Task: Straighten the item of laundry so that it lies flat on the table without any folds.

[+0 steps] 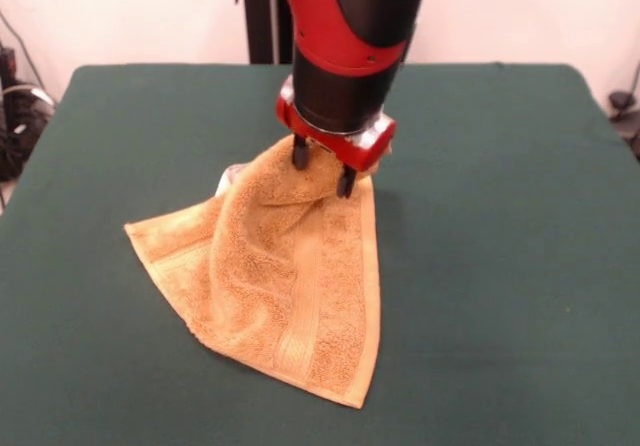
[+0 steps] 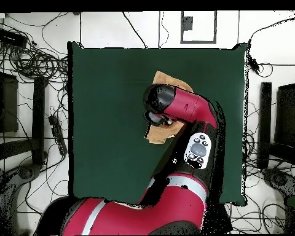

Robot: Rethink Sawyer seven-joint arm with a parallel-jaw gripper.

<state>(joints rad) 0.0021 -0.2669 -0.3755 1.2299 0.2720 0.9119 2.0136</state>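
The orange-tan towel point(image 1: 290, 286) lies crumpled on the green table point(image 1: 500, 266) and fans out over the cloth with its lower corners resting on it. My gripper point(image 1: 321, 169) is open above the towel's bunched top edge, its two black fingers point(image 1: 299, 152) apart. A bit of white tag point(image 1: 231, 175) peeks out behind the left fold. A woven border band runs down the front face. From overhead, the arm covers most of the towel point(image 2: 168, 80); only parts show beyond and beside the wrist. The gripper itself is hidden there.
The table's green cloth point(image 2: 107, 110) stretches wide on all sides of the towel. Cables and black stands point(image 2: 39, 104) lie on the floor around the table's edges.
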